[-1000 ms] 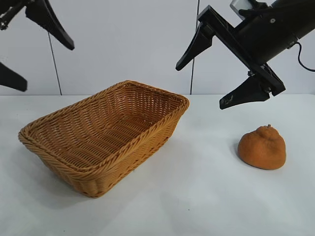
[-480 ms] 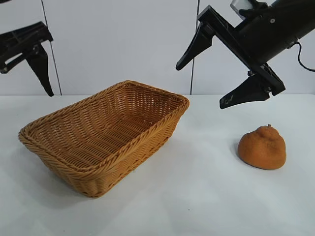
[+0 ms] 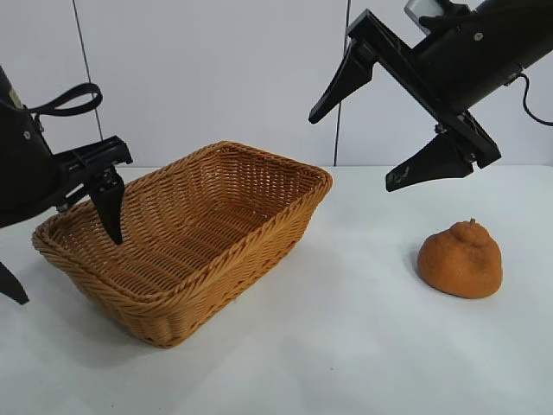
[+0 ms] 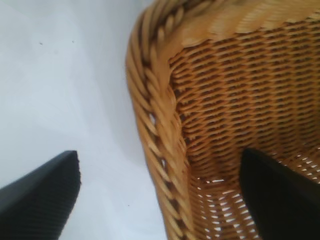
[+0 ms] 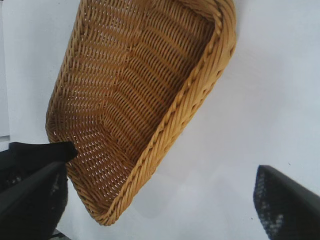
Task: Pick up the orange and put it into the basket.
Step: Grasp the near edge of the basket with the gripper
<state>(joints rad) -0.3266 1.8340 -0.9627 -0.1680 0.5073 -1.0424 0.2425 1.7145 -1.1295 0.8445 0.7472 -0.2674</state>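
Observation:
The orange (image 3: 460, 259) sits on the white table at the right, apart from both grippers; neither wrist view shows it. The wicker basket (image 3: 259, 242) stands left of centre. My left gripper (image 3: 62, 259) is open and straddles the basket's left end rim, one finger (image 3: 112, 220) inside and the other outside. In the left wrist view the gripper (image 4: 160, 155) has the braided rim (image 4: 157, 120) between its fingers. My right gripper (image 3: 354, 151) is open and empty, high above the table between basket and orange. The right wrist view shows this gripper (image 5: 161, 170) beside the basket (image 5: 150, 75).
The white table (image 3: 363, 346) runs around the basket and the orange. A white panelled wall (image 3: 225, 78) stands behind. The left gripper's inner finger also shows in the right wrist view (image 5: 37, 149), at the basket's far end.
My left arm has come down from the upper left, and its open gripper now straddles the basket's left rim. The right arm, the basket and the orange have not moved.

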